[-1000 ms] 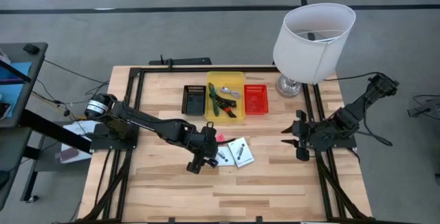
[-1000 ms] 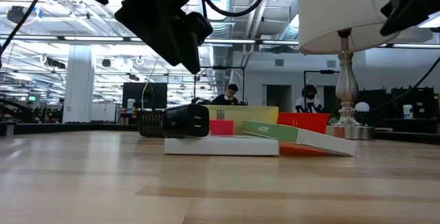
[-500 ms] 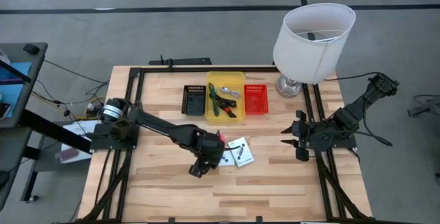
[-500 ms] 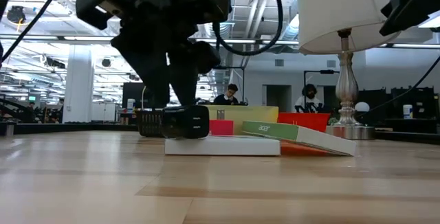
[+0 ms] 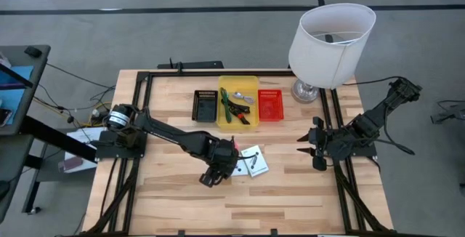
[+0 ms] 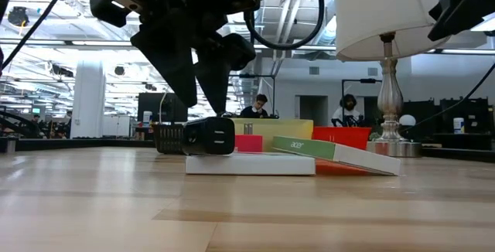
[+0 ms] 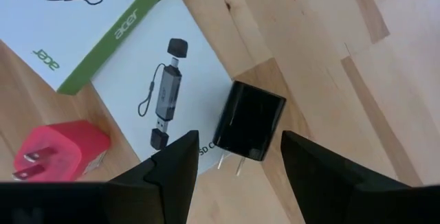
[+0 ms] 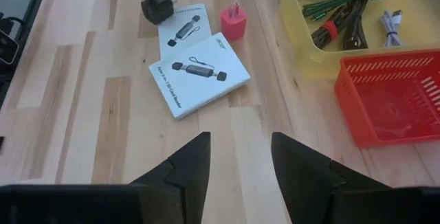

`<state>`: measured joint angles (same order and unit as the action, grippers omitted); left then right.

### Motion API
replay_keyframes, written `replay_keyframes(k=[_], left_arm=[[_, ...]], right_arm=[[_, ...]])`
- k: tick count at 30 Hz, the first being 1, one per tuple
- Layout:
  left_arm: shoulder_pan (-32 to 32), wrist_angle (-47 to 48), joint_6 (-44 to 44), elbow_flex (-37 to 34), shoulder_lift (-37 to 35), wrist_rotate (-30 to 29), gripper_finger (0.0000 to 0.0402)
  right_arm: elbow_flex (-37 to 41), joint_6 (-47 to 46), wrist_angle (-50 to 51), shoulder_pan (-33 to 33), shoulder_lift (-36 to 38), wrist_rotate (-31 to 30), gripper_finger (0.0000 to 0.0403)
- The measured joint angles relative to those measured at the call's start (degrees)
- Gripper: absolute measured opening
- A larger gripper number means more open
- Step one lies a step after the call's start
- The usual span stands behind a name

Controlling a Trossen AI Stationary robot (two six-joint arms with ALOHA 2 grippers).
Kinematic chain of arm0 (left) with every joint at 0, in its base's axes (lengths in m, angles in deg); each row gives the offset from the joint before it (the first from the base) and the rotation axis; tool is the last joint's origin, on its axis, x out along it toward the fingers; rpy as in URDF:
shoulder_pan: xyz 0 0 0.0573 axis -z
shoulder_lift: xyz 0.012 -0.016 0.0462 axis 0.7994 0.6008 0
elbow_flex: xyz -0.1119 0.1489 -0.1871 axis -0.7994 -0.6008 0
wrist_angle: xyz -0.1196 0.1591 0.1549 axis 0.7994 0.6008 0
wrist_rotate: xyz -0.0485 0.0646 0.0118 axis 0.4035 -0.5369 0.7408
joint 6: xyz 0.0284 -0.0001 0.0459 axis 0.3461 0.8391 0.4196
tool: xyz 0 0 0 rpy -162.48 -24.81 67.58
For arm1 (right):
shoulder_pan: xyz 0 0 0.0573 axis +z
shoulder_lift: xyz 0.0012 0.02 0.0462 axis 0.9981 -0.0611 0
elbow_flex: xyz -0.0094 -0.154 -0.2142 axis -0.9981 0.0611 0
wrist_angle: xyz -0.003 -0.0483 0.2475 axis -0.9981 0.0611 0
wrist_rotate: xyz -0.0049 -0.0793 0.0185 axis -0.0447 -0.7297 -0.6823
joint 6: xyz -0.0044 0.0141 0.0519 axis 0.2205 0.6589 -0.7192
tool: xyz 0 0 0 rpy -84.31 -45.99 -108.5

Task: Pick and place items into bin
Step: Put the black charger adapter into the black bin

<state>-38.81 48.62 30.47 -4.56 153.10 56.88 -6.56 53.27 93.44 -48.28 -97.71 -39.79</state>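
My left gripper (image 5: 218,168) (image 7: 239,141) hangs open just above a small black charger cube (image 7: 251,121) (image 6: 209,136). One finger stands on either side of the cube. The charger lies partly on a white card box (image 7: 165,86). A second white box with a green edge (image 7: 82,18) (image 5: 256,161) overlaps it, and a pink-red plug cube (image 7: 58,152) (image 5: 234,146) sits beside them. The yellow bin (image 5: 251,84) holds the green and red-and-black cables (image 5: 234,108) and a silver cable (image 5: 242,97). My right gripper (image 5: 301,145) (image 8: 240,148) waits open at the table's right edge.
A black bin (image 5: 205,105) and a red bin (image 5: 270,104) flank the yellow bin at the far side. The white lamp (image 5: 330,37) stands at the far right corner. Bare wood lies along the near half of the table (image 5: 240,208). People sit in the room beyond.
My left gripper has moved a little toward the table's right and come down from well above the boxes. Its open fingers now hang right over the black charger. The boxes, the charger and the right arm have stayed in place.
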Motion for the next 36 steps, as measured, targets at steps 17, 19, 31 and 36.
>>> replay_keyframes(k=[17, 19, 31, 36], left_arm=[[0.9, 0.5, 9.3, -0.1, 0.0, 0.0, 0.0200], [0.9, 0.5, 9.8, -0.1, 0.0, 0.0, 0.0200], [0.9, -0.5, 13.9, -0.1, 0.0, 0.0, 0.0200], [0.9, -0.6, 14.6, -0.1, 0.0, 0.0, 0.0200]], right_arm=[[0.0, -0.8, 0.0, 0.0, 0.0, 0.0, 0.0152], [0.0, -1.5, 0.0, 0.0, 0.0, 0.0, 0.0152], [0.0, -1.7, 0.0, 0.0, 0.0, 1.0, 0.0153], [0.0, -2.1, 0.0, 0.0, 0.0, 1.1, 0.0151]])
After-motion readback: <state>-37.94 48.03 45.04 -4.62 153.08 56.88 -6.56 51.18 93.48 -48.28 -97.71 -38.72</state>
